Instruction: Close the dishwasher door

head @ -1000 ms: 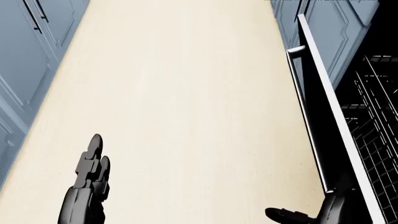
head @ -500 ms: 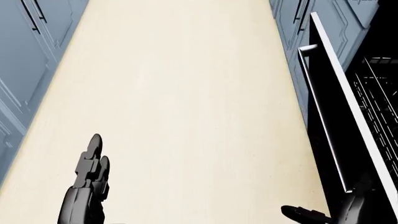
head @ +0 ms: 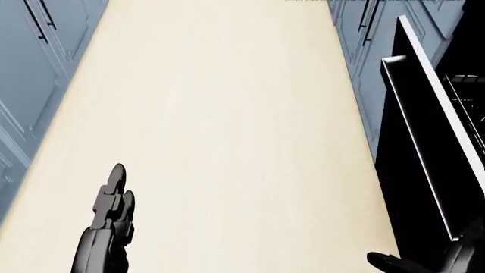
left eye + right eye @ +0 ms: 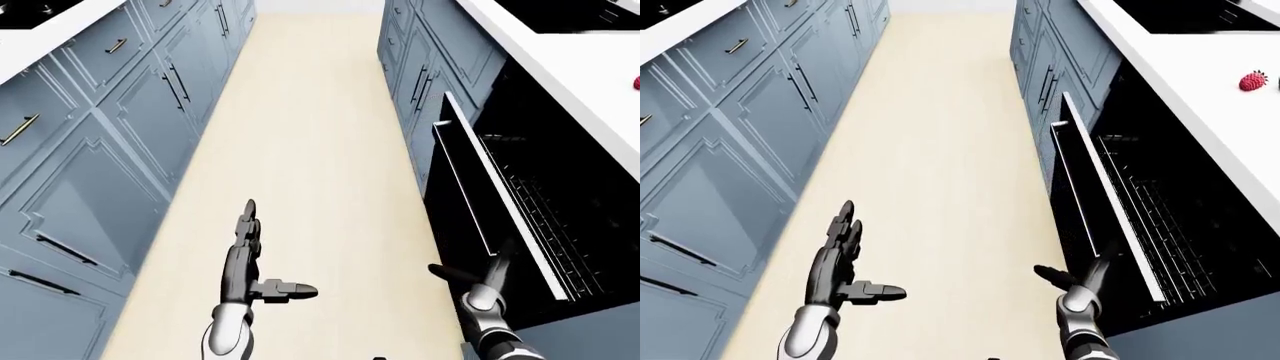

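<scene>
The dishwasher door point(image 4: 455, 199) is black with a white edge and stands partly open on the right, tilted out from the blue cabinets. Its long bar handle point(image 4: 460, 195) runs down the outer face. Wire racks point(image 4: 545, 217) show inside the dark opening. My right hand point(image 4: 480, 279) is open at the door's lower end, fingers up against the door's outer face near the handle's near end. My left hand point(image 4: 250, 259) is open over the floor, fingers stretched and thumb out, well left of the door.
Blue cabinets point(image 4: 110, 127) line the left side and more blue cabinets point(image 4: 415, 52) run on the right past the door. A white counter point(image 4: 1200, 82) tops the dishwasher with a small red thing point(image 4: 1252, 79) on it. A pale wood floor point(image 4: 310, 135) runs between.
The door has swung further up and toward the right, and my right hand has followed it to the right. My left hand has not moved.
</scene>
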You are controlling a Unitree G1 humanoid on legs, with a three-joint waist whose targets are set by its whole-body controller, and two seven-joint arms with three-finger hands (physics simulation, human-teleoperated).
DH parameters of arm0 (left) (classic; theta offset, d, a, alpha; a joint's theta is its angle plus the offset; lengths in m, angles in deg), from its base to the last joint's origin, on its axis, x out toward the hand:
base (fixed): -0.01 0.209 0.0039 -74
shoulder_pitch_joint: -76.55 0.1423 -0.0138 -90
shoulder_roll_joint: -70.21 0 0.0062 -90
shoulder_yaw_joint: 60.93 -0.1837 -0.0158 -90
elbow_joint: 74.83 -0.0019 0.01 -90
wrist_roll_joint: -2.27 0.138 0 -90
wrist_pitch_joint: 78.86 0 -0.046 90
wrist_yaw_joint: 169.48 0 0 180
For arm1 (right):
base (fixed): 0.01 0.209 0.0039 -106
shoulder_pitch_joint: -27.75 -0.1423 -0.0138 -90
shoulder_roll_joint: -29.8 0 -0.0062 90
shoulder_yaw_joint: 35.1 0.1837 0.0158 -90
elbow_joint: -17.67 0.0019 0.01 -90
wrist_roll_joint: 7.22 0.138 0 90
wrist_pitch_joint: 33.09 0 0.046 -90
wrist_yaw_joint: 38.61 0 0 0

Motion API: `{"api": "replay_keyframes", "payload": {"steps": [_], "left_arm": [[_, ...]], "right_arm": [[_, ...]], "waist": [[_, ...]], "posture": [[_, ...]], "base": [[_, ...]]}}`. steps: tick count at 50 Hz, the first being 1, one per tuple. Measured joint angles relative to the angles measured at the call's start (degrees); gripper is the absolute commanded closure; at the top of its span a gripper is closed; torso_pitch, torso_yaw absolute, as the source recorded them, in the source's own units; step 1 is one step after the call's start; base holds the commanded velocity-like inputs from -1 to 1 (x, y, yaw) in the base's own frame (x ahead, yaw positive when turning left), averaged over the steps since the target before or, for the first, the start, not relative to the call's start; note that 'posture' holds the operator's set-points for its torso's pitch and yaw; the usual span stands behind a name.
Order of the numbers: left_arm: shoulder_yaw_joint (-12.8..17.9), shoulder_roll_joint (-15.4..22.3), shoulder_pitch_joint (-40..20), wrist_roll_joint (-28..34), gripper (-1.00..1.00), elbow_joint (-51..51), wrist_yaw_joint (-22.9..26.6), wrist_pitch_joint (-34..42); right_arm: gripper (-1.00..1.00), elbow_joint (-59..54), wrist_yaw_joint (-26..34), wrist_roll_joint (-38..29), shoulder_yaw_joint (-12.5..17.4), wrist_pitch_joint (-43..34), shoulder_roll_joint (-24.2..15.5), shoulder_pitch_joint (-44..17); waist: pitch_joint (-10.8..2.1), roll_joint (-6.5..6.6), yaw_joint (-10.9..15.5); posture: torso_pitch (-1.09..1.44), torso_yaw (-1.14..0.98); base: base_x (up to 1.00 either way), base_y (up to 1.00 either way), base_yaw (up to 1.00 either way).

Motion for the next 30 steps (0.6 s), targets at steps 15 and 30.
{"api": "replay_keyframes", "payload": {"steps": [15, 30], "left_arm": [[0.0, 0.0, -0.2, 0.2, -1.00, -0.7, -0.2, -0.4], [-0.2, 0.0, -0.1, 0.3, -1.00, -1.1, -0.3, -0.7]], "right_arm": [[-1.00, 1.2, 1.9, 2.3, 0.9, 0.3, -2.9, 1.9], [-1.00, 3.6, 3.2, 5.1, 2.1, -0.5, -6.2, 4.0]], "waist": [[0.24, 0.07, 0.2], [0.41, -0.04, 0.2]], "posture": [[0.15, 0.00], [0.15, 0.00]], "base": [[0.00, 0.00, 0.00], [0.00, 0.00, 0.00]]}}
